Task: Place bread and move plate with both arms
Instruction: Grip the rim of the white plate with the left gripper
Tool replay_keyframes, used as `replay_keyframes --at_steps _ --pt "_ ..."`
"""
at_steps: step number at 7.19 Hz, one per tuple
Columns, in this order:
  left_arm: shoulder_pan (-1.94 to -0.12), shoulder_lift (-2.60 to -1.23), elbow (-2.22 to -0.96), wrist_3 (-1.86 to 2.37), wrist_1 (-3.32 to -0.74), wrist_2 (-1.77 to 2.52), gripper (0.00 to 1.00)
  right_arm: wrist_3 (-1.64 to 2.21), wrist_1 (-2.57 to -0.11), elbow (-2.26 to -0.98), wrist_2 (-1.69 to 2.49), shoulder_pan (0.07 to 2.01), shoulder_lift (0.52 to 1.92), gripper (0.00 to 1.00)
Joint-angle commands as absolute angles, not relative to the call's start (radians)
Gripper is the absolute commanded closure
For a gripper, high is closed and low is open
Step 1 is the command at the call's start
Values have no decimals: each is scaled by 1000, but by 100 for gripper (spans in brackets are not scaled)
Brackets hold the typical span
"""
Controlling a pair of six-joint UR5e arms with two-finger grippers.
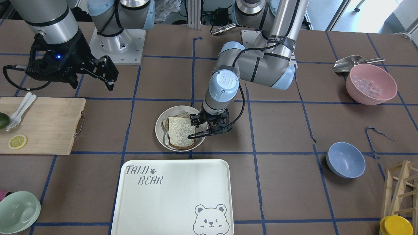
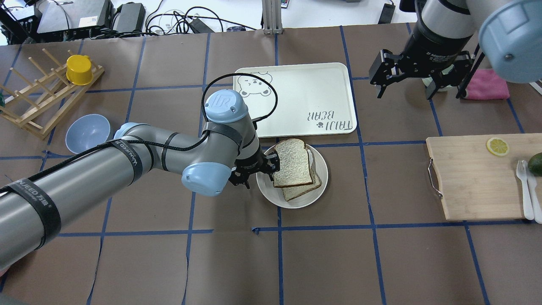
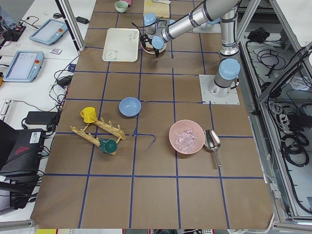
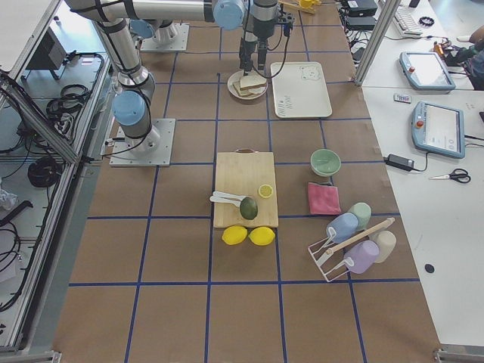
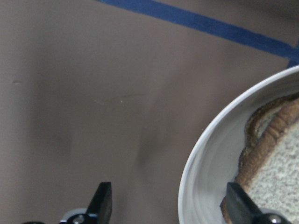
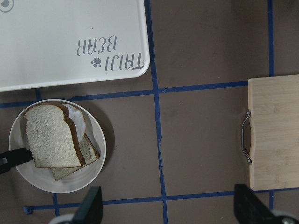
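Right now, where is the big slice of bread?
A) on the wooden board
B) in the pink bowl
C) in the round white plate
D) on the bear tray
C: the bread rests on a second slice inside the plate.

Brown, blue-taped table carries the plate, bear tray, bamboo cutting board, and pink bowl, blue bowl and green bowl.

bread on plate, left pincer at edge
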State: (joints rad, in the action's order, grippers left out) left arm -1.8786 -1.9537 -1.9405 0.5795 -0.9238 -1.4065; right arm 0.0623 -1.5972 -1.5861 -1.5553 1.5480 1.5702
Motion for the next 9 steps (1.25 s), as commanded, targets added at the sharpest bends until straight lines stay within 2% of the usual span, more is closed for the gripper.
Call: replay_keyframes --at_steps 1,2,3,4,9 --pt "-1881 -1957 -1940 577 -920 -1399 67 115 -1594 -1586 -1555 1549 1571 0" --pt "-1881 -1957 -1940 575 -920 -1399 72 115 -1594 -1586 -1558 1549 1572 0" --pt "-1881 -1957 -1940 577 -917 -1399 84 115 -1594 -1586 -1560 1549 1571 0" --pt "-1881 -1957 -1937 577 -913 -1396 88 114 -1594 -1586 -1559 1549 1571 0" --pt "-1847 -1927 -1879 561 -917 -1336 89 114 -1591 -1594 -1563 1549 1569 0"
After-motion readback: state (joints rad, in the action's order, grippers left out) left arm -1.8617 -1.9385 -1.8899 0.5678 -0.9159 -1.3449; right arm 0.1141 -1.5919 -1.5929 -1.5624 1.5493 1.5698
